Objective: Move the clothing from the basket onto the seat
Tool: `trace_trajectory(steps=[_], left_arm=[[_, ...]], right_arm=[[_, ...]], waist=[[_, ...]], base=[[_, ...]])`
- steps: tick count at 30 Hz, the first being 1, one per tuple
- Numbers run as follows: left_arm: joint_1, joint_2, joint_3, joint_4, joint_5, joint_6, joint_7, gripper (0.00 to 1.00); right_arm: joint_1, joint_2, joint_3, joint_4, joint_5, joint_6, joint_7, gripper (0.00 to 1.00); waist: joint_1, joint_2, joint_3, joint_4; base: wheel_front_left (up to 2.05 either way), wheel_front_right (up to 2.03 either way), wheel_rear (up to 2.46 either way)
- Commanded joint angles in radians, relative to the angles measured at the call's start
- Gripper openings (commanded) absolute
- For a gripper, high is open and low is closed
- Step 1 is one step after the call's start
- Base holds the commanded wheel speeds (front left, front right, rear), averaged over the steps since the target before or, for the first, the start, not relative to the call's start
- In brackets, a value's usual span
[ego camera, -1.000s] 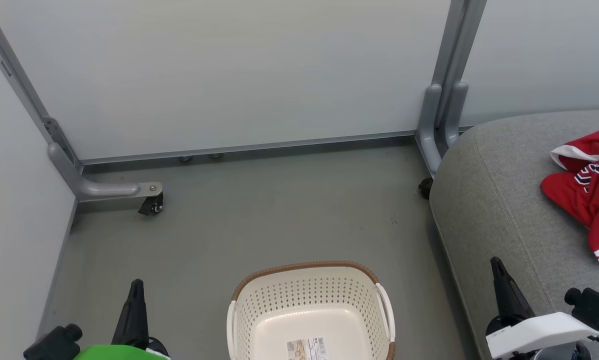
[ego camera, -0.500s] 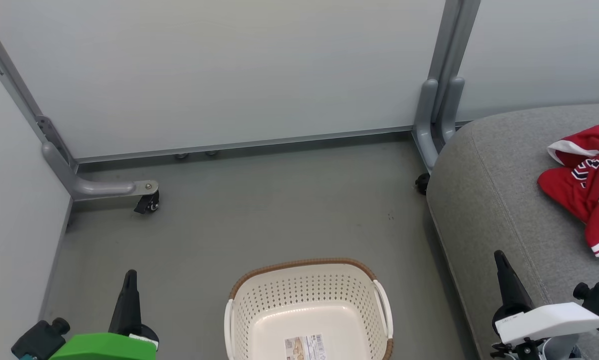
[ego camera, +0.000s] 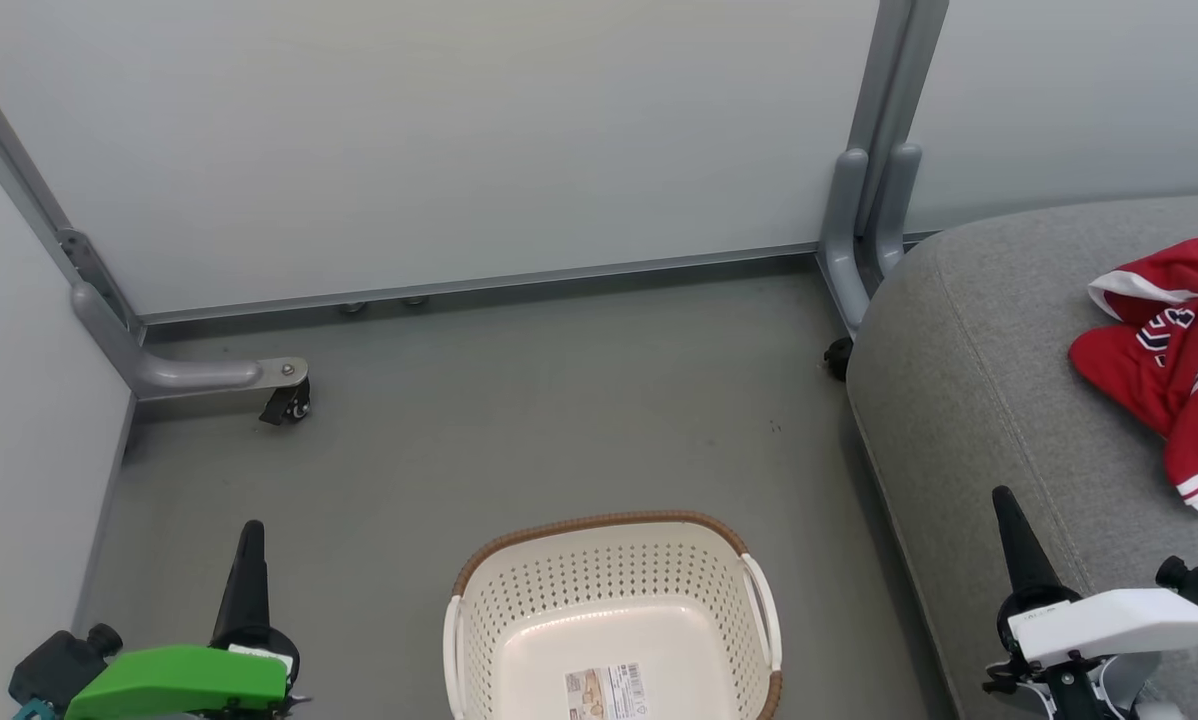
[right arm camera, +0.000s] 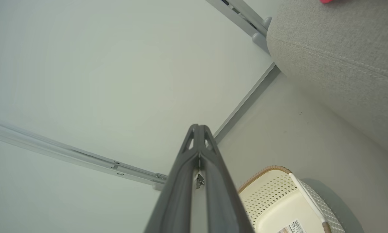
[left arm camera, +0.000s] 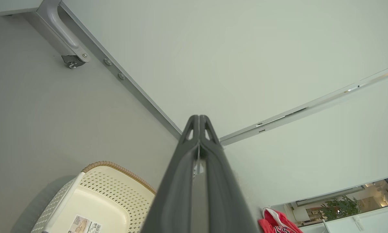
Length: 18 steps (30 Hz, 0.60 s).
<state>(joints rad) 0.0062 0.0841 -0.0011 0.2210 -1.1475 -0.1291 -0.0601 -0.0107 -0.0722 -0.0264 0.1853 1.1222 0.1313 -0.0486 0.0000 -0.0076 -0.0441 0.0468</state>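
The cream perforated basket (ego camera: 609, 610) with a brown rim stands on the floor at the bottom centre, holding nothing but a label on its bottom; it also appears as the basket (left arm camera: 97, 200) and the basket (right arm camera: 284, 200) in the wrist views. The red clothing (ego camera: 1174, 360) lies crumpled on the grey seat (ego camera: 989, 400) at the right, and a corner of the clothing (left arm camera: 278, 223) shows in the left wrist view. My left gripper (ego camera: 250, 535) is shut left of the basket, its fingers (left arm camera: 199, 121) pressed together. My right gripper (ego camera: 1004, 500) is shut beside the seat's front edge, its fingers (right arm camera: 199, 129) together.
Pale partition panels close the back and left, on grey metal feet with castors (ego camera: 284, 400). A grey post (ego camera: 874, 200) stands by the seat's back corner. Grey floor (ego camera: 559, 420) stretches between panels, basket and seat.
The whole head view has shifted slightly, so the camera moved. Both grippers sit a little higher in the picture and stay shut; basket and clothing keep their places.
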Motion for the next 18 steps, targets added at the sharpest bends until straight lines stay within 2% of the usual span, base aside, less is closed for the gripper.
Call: trace_trajectory(steps=[1, 18], left_arm=[[-0.030, 0.010, 0.006, -0.006, -0.031, -0.001, 0.007, 0.00], [-0.062, 0.012, 0.023, 0.004, -0.197, -0.002, 0.048, 0.00]], right_arm=[[-0.022, -0.008, -0.005, -0.002, 0.029, 0.000, 0.007, 0.00], [-0.050, -0.011, -0.018, 0.020, 0.200, -0.001, 0.049, 0.00]], waist=[[0.0000, 0.0040, 0.001, -0.001], [0.0000, 0.0051, 0.014, -0.014]], base=[[0.00, 0.00, 0.00], [0.00, 0.00, 0.00]])
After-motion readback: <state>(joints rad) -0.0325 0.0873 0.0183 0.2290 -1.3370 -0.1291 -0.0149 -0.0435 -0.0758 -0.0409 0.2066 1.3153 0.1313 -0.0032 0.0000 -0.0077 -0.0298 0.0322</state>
